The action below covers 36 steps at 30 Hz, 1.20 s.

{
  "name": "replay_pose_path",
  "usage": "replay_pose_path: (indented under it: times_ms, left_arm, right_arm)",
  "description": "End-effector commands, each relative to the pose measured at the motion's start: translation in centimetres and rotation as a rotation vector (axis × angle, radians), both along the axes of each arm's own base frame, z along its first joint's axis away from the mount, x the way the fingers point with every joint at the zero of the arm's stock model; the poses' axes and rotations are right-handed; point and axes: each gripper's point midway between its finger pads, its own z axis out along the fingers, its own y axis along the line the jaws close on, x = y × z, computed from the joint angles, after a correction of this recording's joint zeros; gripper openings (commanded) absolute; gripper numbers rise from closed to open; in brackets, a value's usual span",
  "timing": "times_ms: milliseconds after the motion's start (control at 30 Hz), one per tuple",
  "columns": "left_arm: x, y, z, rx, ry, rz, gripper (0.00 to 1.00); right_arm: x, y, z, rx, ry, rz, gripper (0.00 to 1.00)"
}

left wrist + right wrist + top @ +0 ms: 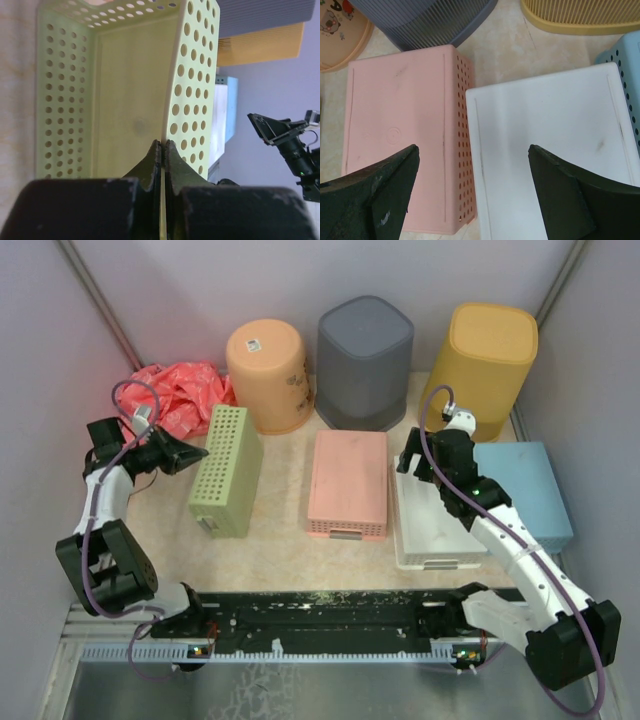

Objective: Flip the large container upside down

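From above, the left pincer (198,455) buries its fingertips against the green basket (228,472), whose inside cannot be seen from there. The red bag (180,390) lies partly behind that basket and the left arm (105,490). The right arm (500,530) covers part of the white basket (430,538). The label (256,343) on the orange bin (268,380) is too small to read. In the left wrist view the pincer's body hides the basket's near end and the top edge crops its far wall.

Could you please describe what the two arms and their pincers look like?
The left arm and right arm have white links, black joints and a looping purple cable. The left pincer and right pincer are black with tapered fingers.
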Motion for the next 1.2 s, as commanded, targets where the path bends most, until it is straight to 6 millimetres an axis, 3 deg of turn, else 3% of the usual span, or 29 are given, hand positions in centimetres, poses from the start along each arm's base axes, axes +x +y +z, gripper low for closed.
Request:
replay_pose_path:
  times_ms: [0, 433, 500, 600, 767, 900, 1033, 1167]
  left_arm:
    - [-1.8, 3.6, -6.6, 0.232, 0.247, 0.137, 0.00]
    - [-2.6, 9.4, -8.2, 0.545, 0.384, 0.299, 0.00]
    - [-2.4, 10.1, -8.0, 0.572, 0.396, 0.322, 0.04]
    - [-1.8, 10.2, -7.6, 0.581, 0.373, 0.309, 0.17]
    - [-1.1, 7.7, -7.2, 0.574, 0.326, 0.220, 0.39]
    - [-0.9, 5.5, -5.7, 0.577, 0.262, 0.191, 0.49]
    - [0.0, -0.2, -2.5, 0.657, 0.111, 0.130, 0.62]
    - [0.0, -7.1, 0.1, 0.718, -0.004, 0.033, 0.65]
  right_arm:
    - [0.9, 0.0, 2.9, 0.012, -0.075, -0.004, 0.89]
    - [1.1, 0.0, 2.1, -0.003, -0.060, -0.001, 0.90]
    - [1.0, -0.1, 2.1, -0.006, -0.058, -0.003, 0.89]
    - [0.9, -0.2, 2.1, -0.007, -0.062, -0.009, 0.89]
    - [0.7, -0.3, 1.9, -0.003, -0.061, -0.015, 0.89]
    - [0.4, -0.4, 1.4, 0.004, -0.055, -0.021, 0.89]
    - [0.2, -0.3, 1.1, 0.008, -0.052, -0.014, 0.89]
    - [0.2, -0.1, 0.4, -0.011, -0.027, 0.010, 0.91]
